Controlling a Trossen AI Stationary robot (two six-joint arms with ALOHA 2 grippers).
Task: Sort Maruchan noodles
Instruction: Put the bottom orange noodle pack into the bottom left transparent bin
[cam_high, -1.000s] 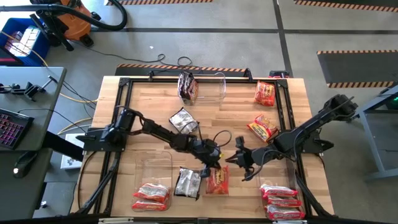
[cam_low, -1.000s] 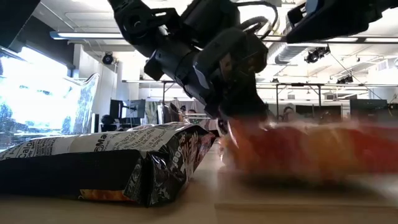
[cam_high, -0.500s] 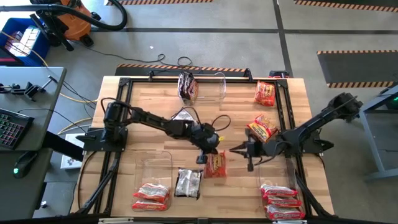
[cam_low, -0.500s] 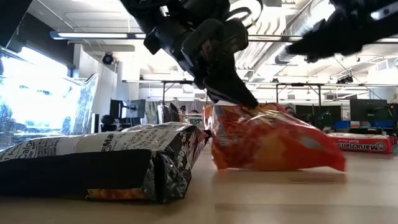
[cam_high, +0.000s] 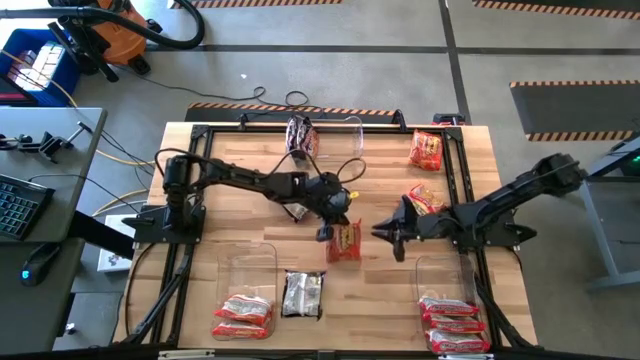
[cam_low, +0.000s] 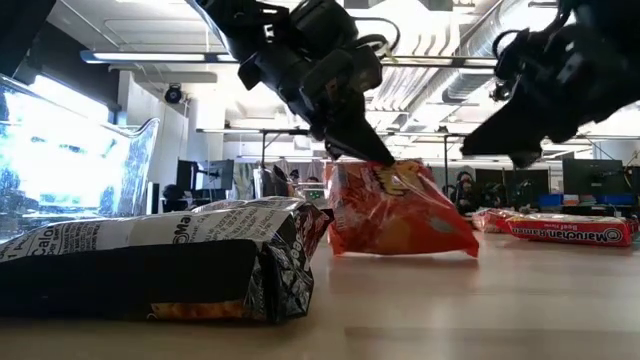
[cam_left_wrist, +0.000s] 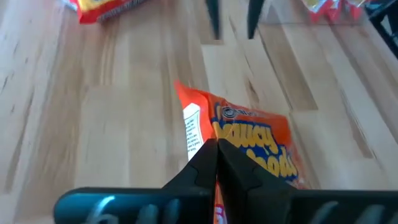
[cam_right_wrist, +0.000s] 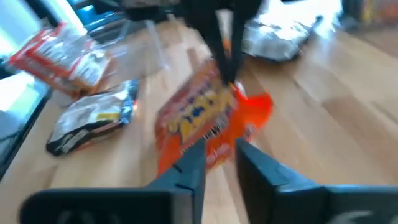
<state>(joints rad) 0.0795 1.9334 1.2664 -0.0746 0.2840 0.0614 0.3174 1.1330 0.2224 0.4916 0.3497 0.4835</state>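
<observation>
My left gripper (cam_high: 335, 225) is shut on an orange Maruchan noodle packet (cam_high: 346, 241) at the table's middle, which also shows in the low view (cam_low: 400, 210). My right gripper (cam_high: 385, 232) stands just right of that packet and points at it. It is open by a narrow gap (cam_right_wrist: 219, 155) and holds nothing. A black-silver packet (cam_high: 303, 293) lies flat near the front edge. Two more orange packets (cam_high: 426, 150) (cam_high: 425, 200) lie at the right. My left gripper pinches the orange packet's upper edge (cam_low: 385, 165) between its two shut fingers (cam_left_wrist: 216, 155). The fingers slant down from the table's left. The packet hangs tilted below them, and its lower edge (cam_low: 400, 252) looks to rest on the table.
Clear bins stand at the near left (cam_high: 248, 265), the near right (cam_high: 445, 270) and the far middle (cam_high: 340, 135). Red-and-white packets (cam_high: 243, 315) (cam_high: 455, 320) lie at both near corners. A black-silver packet (cam_high: 300, 137) sits at the far bin, and another (cam_high: 295, 195) lies under my left arm.
My left gripper has gone up and toward the far edge with the orange packet. The packet first lay flat and now hangs tilted by its upper edge. My right gripper has moved toward the far edge, rolled about its own line and now points at the packet.
</observation>
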